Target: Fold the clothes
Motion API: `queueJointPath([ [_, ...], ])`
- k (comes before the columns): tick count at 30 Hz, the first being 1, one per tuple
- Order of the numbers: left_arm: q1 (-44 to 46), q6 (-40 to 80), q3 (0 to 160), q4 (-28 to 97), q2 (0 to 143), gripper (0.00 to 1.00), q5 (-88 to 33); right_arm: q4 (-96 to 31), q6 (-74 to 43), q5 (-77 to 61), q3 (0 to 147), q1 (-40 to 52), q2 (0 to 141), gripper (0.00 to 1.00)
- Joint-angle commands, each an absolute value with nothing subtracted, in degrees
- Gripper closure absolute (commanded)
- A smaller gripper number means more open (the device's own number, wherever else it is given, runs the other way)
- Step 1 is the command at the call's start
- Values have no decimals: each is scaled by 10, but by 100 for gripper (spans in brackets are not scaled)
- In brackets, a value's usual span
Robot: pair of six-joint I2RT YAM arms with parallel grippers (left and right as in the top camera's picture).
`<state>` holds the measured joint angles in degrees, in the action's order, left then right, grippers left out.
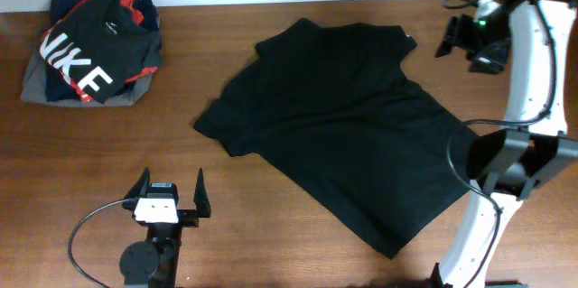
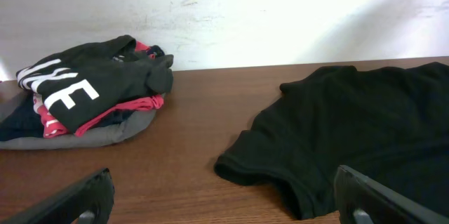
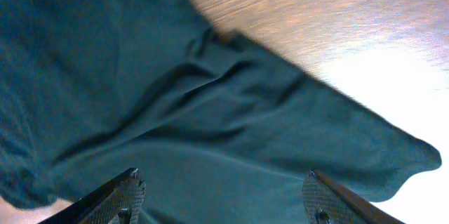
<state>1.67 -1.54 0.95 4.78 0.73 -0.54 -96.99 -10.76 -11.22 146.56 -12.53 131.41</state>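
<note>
The clothes, a plain black T-shirt (image 1: 348,130), lie spread flat across the middle and right of the table, slanting from the far edge toward the near right. In the left wrist view one sleeve of the T-shirt (image 2: 351,126) rests on the wood ahead and to the right. My left gripper (image 1: 172,189) stands open near the front left, apart from the shirt, its fingers (image 2: 77,199) wide with bare wood between. My right gripper (image 1: 449,37) hovers open at the shirt's far right corner. Its fingertips (image 3: 123,192) hang wide over the fabric (image 3: 175,112) with nothing between them.
A pile of garments (image 1: 90,49) sits at the far left corner, topped by a black-and-red one with big white letters (image 2: 70,90) over a grey one. A white wall (image 2: 245,13) rises behind the table. The right arm's white links (image 1: 519,89) stand along the right edge.
</note>
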Motion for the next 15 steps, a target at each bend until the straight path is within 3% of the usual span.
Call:
queueJointPath([
  [1, 13, -24, 5, 48, 3, 1, 0, -974, -108, -113, 1465, -142, 1250, 23],
  [6, 13, -24, 5, 48, 3, 1, 0, -973, -115, -17, 1379, -143, 1162, 18],
  [9, 13, -24, 5, 48, 3, 1, 0, -972, -161, 88, 1255, -156, 1079, 9],
  [11, 13, -24, 5, 48, 3, 1, 0, -961, -164, 99, 1201, -176, 1052, 1],
  [15, 13, -24, 5, 48, 3, 1, 0, -922, -164, 82, 1114, -239, 1032, 1],
])
